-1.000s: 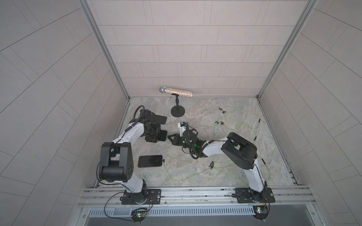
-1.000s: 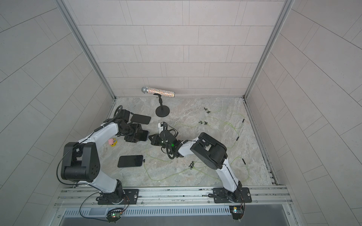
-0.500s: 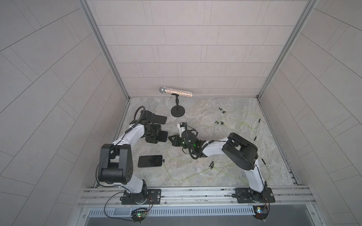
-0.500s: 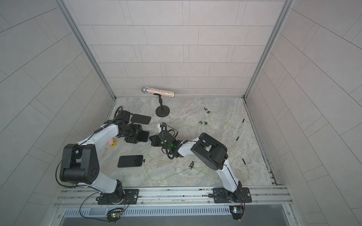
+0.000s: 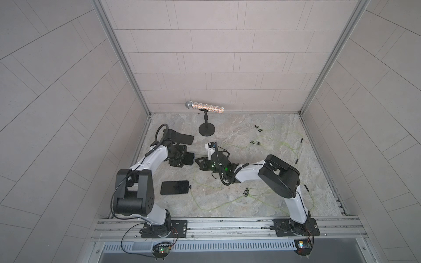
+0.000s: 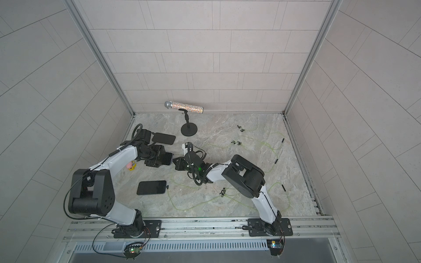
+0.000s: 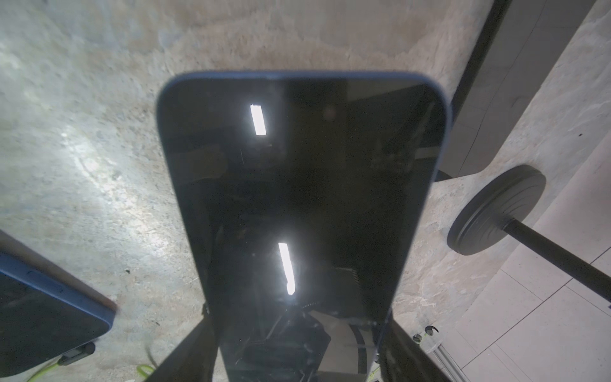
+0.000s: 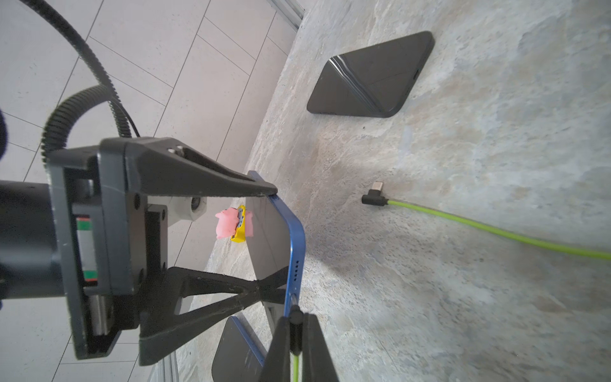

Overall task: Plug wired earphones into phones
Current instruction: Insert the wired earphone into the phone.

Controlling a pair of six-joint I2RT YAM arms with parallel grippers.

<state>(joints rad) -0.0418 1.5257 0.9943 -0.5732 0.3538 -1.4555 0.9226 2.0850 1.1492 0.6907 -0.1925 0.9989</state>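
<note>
Right wrist view, left end effector spread, gripping phone, right end effector pinching plug.

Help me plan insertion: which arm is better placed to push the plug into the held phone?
Right: the right gripper pinches the earphone plug at the phone's bottom edge; the left gripper clamps that phone.
</note>
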